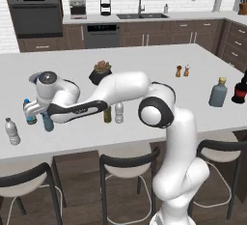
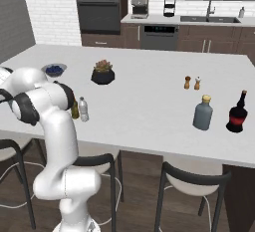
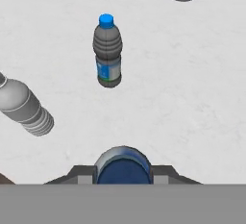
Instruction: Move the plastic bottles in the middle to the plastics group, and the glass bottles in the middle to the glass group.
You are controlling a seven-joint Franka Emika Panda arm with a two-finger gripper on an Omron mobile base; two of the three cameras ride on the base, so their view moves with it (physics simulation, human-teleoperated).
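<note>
Counter (image 1: 144,60) is plain white with a faint marbled grain. The bottle at the bottom of the hand view (image 3: 123,166) is translucent blue. Upper middle there, the water bottle (image 3: 107,52) is greyish clear with a blue cap and blue label band, and the one at left (image 3: 24,106) is pale grey. Far right of the left base view: a grey-blue bottle (image 1: 218,93) with a yellow stopper, plus a dark bottle (image 1: 240,90) with a red label.

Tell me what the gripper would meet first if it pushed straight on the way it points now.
Shut on the blue bottle, the gripper points down at the white counter. That counter comes first, probably through the bottle's base; the blue-label bottle stands off-line.
</note>
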